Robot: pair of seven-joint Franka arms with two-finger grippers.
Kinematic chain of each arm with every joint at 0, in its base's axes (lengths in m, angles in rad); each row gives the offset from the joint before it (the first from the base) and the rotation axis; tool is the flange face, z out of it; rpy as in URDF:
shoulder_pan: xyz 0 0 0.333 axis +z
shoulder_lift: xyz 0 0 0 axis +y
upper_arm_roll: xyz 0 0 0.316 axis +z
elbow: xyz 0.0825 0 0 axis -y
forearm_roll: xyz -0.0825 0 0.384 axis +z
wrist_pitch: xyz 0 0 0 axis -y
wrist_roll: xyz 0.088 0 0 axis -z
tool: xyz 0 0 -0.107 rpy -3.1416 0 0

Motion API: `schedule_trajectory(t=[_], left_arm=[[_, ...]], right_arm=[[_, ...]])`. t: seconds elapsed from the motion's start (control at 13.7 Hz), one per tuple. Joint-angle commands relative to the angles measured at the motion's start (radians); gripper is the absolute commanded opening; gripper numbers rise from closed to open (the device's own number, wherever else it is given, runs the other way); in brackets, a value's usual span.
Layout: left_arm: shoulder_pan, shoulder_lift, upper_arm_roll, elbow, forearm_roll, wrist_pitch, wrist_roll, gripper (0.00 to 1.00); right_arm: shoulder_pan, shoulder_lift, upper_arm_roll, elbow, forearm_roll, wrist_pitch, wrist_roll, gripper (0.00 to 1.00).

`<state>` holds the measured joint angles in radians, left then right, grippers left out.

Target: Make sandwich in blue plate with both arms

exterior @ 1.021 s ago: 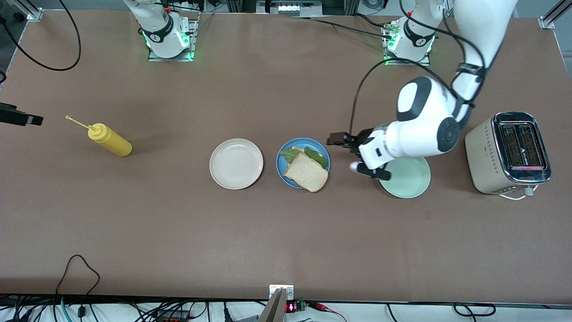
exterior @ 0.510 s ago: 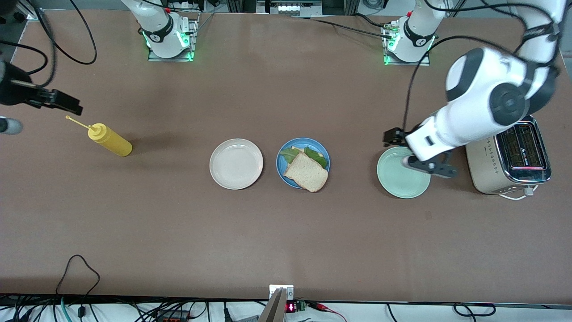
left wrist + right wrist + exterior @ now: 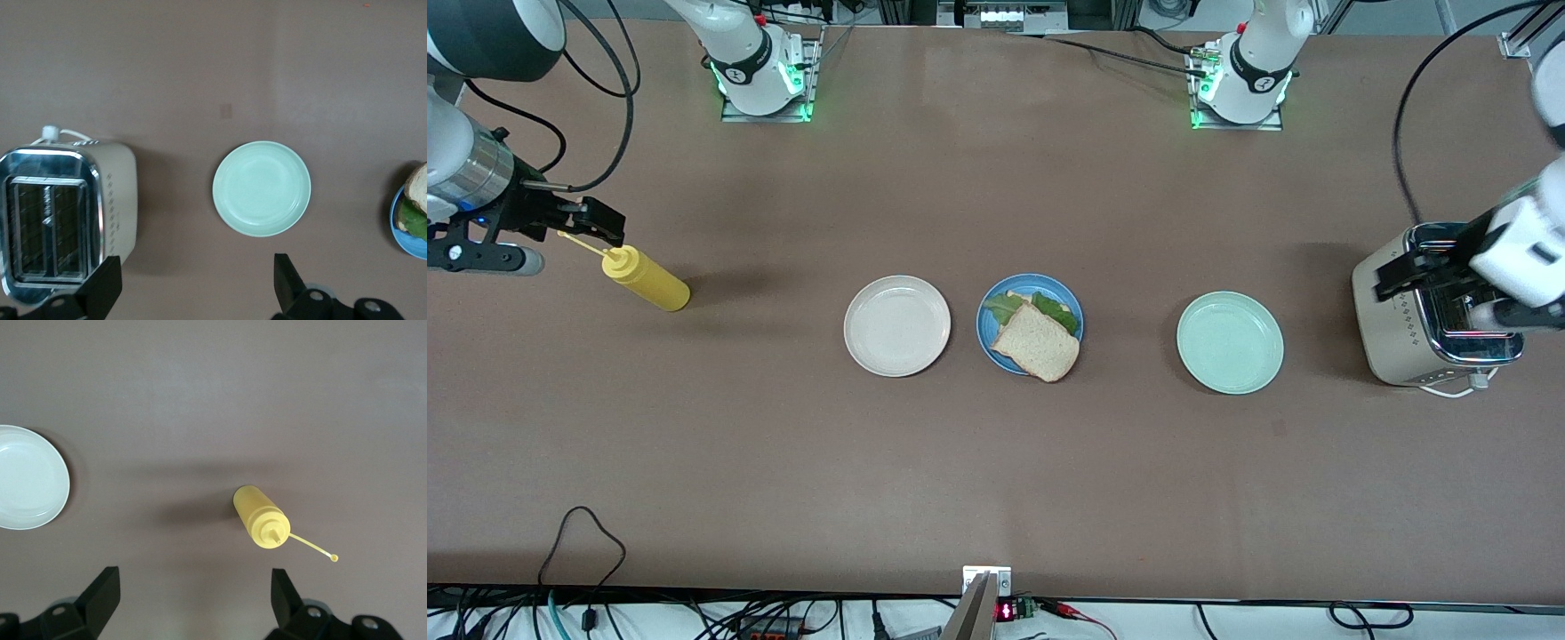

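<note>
Sandwich (image 3: 1037, 336) sitting on blue plate (image 3: 987, 331), between cream-white plate (image 3: 896, 325) and mint-green plate (image 3: 1230, 342); left claw (image 3: 1423, 272) spread wide over toaster (image 3: 1383, 307); right claw (image 3: 596, 226) spread wide over yellow squeeze bottle (image 3: 645, 279).

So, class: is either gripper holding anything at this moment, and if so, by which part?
Nothing is held. The left gripper is open above the toaster; the right gripper is open above the yellow squeeze bottle.

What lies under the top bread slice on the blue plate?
Green lettuce pokes out from under the top slice on the blue plate. Most of whatever lies beneath is covered.
</note>
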<state>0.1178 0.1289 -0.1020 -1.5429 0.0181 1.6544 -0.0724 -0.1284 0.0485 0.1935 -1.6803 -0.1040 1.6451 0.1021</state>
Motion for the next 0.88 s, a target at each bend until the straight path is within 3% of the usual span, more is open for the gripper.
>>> schedule_trajectory(t=[0.0, 0.44, 0.8], left_arm=[[-0.018, -0.078, 0.015, -0.022, 0.005, -0.074, -0.017, 1.00], [-0.015, -0.233, 0.007, -0.196, 0.005, -0.090, -0.003, 1.00], [-0.010, -0.261, 0.013, -0.207, 0.011, -0.116, 0.040, 1.00]], right_arm=[[0.003, -0.023, -0.031, -0.042, 0.033, 0.025, -0.018, 1.00], [0.003, 0.027, -0.032, 0.030, 0.032, -0.036, -0.016, 1.00], [0.001, 0.031, -0.031, 0.044, 0.032, -0.050, 0.028, 1.00]])
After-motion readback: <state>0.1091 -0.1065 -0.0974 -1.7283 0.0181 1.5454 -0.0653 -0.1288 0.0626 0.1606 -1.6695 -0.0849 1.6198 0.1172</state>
